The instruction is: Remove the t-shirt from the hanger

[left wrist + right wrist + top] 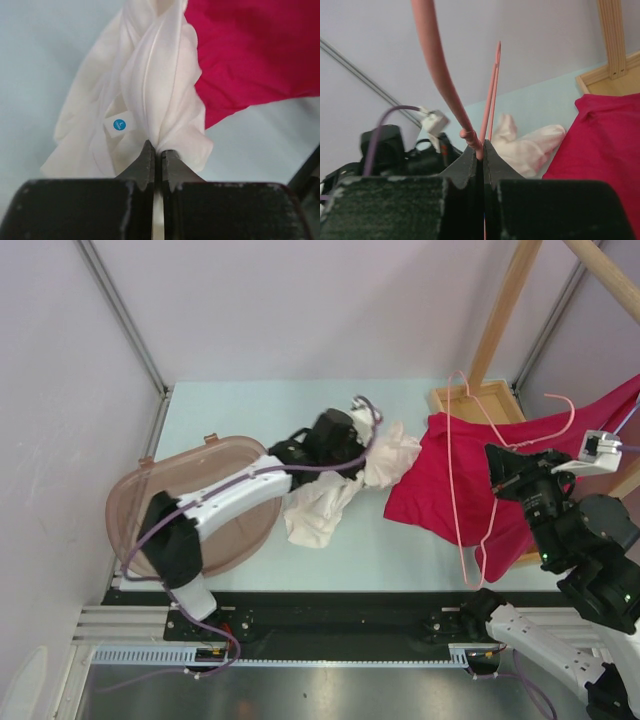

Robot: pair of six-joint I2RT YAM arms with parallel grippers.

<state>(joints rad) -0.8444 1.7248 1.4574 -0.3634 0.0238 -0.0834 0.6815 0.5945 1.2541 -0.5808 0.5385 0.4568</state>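
Note:
A white t-shirt (322, 508) lies bunched on the pale table beside a red t-shirt (425, 490). My left gripper (362, 455) is shut on a fold of the white t-shirt (150, 75), and the red cloth (250, 50) lies just to its right. A thin pink wire hanger (450, 475) stands over the red t-shirt with no cloth on its wire. My right gripper (498, 456) is shut on the hanger's neck (440, 65), just below the hook. The white t-shirt (530, 145) and the red one (605, 135) lie beyond it.
A brown translucent tub (130, 505) sits at the table's left edge, under the left arm. A wooden rack base (478, 400) with slanted posts (505, 300) stands at the back right. Part of the red cloth hangs off the table's right side.

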